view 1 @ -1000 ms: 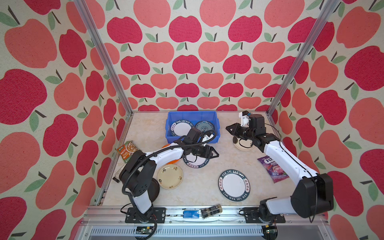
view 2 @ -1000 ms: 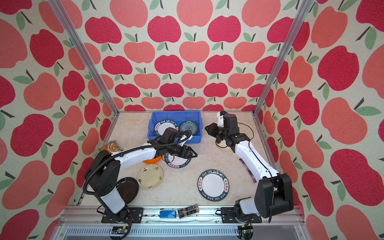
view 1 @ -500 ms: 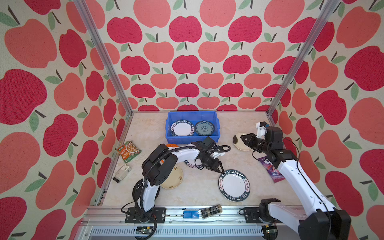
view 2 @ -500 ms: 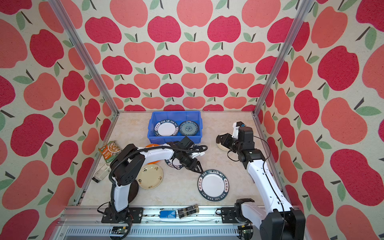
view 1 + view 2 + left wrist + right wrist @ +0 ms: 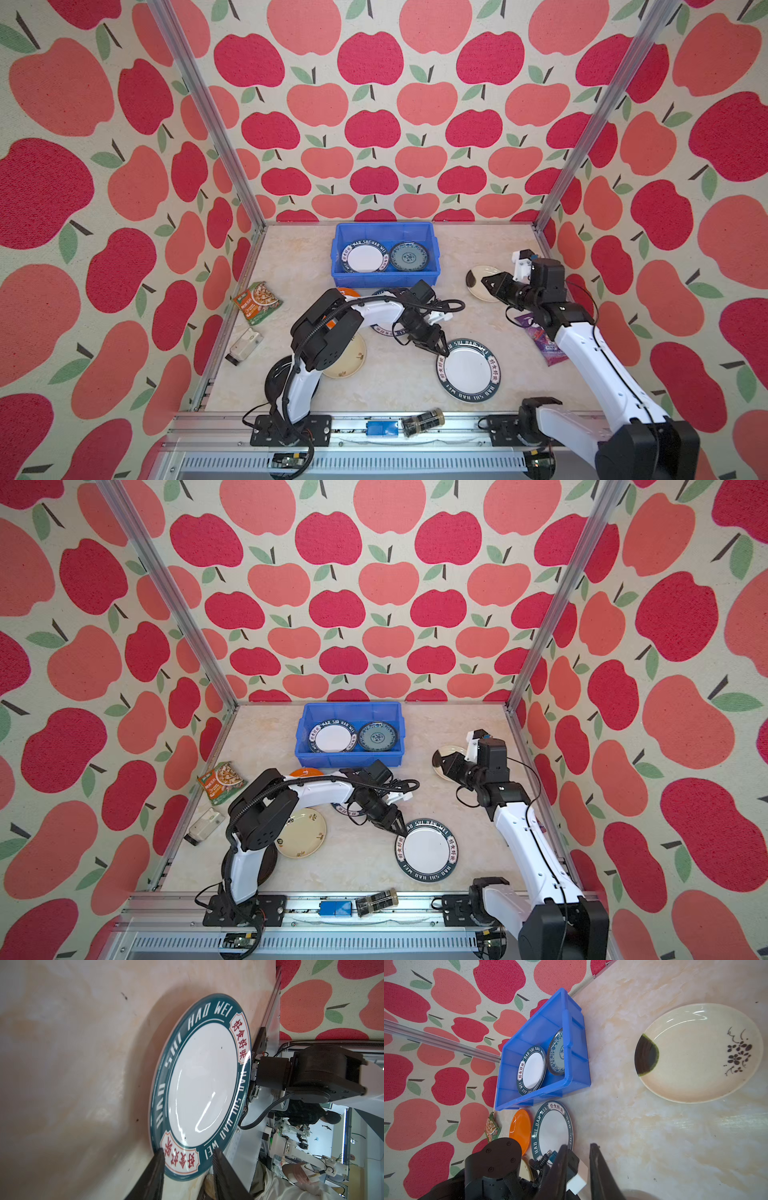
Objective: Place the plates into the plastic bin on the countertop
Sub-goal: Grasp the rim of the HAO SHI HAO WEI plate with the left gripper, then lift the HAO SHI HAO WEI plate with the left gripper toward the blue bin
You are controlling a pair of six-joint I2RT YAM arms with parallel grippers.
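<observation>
Our left gripper [image 5: 188, 1151] holds its two dark fingers apart, tips astride a stretch of the near rim of a lettered plate [image 5: 201, 1088] with nothing pinched between them. That plate has a glossy white centre and a dark teal rim band. The band carries white letters reading HAO SHI HAO WEI and two pale panels of red characters. In both top views it lies flat on the countertop [image 5: 395, 384], toward the front and right of middle.

Our right gripper [image 5: 578, 1147] keeps a narrow gap and carries nothing. It is near a cream plate [image 5: 699, 1053] marked with a dark rim patch and a dark flower sprig.

At the back, the blue plastic bin [image 5: 384, 279] holds a matching lettered plate [image 5: 364, 257] beside a teal patterned plate [image 5: 409, 257]. Just in front of it lie an orange plate [image 5: 520, 1130] and a third lettered plate [image 5: 552, 1128].
</observation>
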